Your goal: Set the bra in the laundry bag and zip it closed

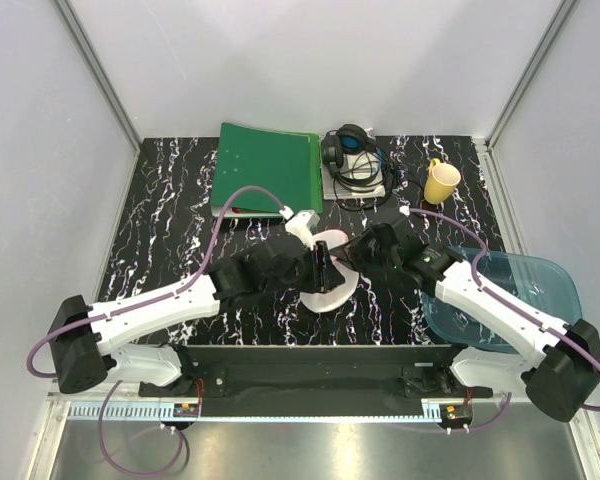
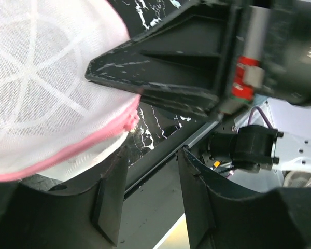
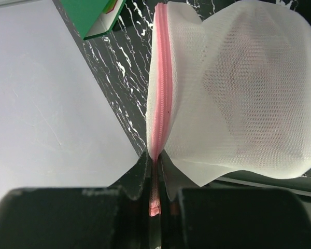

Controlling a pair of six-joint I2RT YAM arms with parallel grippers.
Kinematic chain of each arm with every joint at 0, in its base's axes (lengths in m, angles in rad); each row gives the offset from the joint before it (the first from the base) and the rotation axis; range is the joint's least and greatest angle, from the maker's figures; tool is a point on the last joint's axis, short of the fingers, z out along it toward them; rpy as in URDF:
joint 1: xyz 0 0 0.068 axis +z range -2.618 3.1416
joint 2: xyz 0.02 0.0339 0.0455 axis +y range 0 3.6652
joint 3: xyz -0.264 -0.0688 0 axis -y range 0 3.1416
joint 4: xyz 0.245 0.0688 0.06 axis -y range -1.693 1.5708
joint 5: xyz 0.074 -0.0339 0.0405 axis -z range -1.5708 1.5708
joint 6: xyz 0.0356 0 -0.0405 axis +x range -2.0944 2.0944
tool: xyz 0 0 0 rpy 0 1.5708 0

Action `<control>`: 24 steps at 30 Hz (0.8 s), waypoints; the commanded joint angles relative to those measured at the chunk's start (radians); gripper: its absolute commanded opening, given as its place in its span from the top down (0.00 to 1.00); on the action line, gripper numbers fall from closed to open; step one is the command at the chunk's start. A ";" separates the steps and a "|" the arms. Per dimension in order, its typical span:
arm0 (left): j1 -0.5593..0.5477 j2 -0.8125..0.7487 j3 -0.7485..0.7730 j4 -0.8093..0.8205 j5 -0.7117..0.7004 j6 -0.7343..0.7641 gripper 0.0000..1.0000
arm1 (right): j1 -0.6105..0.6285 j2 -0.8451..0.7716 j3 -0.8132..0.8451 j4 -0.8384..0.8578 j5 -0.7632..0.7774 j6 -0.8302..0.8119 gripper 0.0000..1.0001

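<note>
Scene: two robot arms meet over the middle of a black, white-veined tabletop (image 1: 170,230), with grey walls on three sides.
Laundry bag: the white mesh laundry bag (image 1: 332,292) with pink trim sits between the two arms, slightly near of the tabletop's centre. One round ribbed face is turned toward the overhead camera.
Right fingers: the right fingers (image 1: 365,250) are pressed tight together on the bag's pink zip edge. In the right wrist view the trim runs straight up and away from the pinch, and the mesh billows out to the right of it.
Left fingers: the left fingers (image 1: 322,266) come in from the left and stand partly apart. In the left wrist view the gap between them shows only tabletop and the rail beyond, with nothing gripped. The bag's pink-edged rim lies just past the tip of one finger.
Through the mesh: a faint reddish tint shows in the right wrist view; what it is cannot be told.
Bag's footing: whether it rests on the tabletop or is lifted off it cannot be told.
Far side: a green binder (image 1: 268,168) lies just left of centre, black headphones (image 1: 348,150) sit on a pale block beside it, and a yellow mug (image 1: 441,183) is to their right.
Right side: a translucent blue tray (image 1: 525,285) lies under the right arm, apart from the bag.
</note>
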 commanded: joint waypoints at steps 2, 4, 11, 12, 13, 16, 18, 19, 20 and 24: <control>0.024 0.028 0.053 0.051 -0.037 -0.038 0.53 | 0.030 0.007 0.075 -0.007 0.061 -0.017 1.00; 0.025 0.048 0.061 0.051 -0.046 -0.029 0.54 | 0.039 0.015 0.080 -0.007 0.066 -0.016 1.00; 0.028 0.062 0.059 0.048 -0.121 -0.002 0.53 | 0.050 0.024 0.082 -0.007 0.064 -0.009 1.00; 0.028 0.060 0.059 0.048 -0.130 0.002 0.53 | 0.050 0.024 0.080 -0.007 0.064 -0.009 1.00; 0.028 0.059 0.061 0.048 -0.137 0.006 0.54 | 0.050 0.027 0.080 -0.007 0.060 -0.009 1.00; 0.028 0.051 0.062 0.048 -0.152 0.025 0.63 | 0.050 0.032 0.080 -0.005 0.052 -0.014 1.00; 0.030 0.048 0.064 0.045 -0.160 0.043 0.68 | 0.050 0.033 0.080 -0.007 0.046 -0.017 1.00; 0.030 0.048 0.067 0.039 -0.161 0.049 0.70 | 0.050 0.035 0.079 -0.005 0.043 -0.019 1.00; 0.030 0.046 0.070 0.025 -0.172 0.054 0.72 | 0.050 0.036 0.080 -0.005 0.038 -0.020 1.00; 0.041 0.034 0.067 0.002 -0.181 0.074 0.81 | 0.053 0.033 0.076 -0.005 0.030 -0.031 1.00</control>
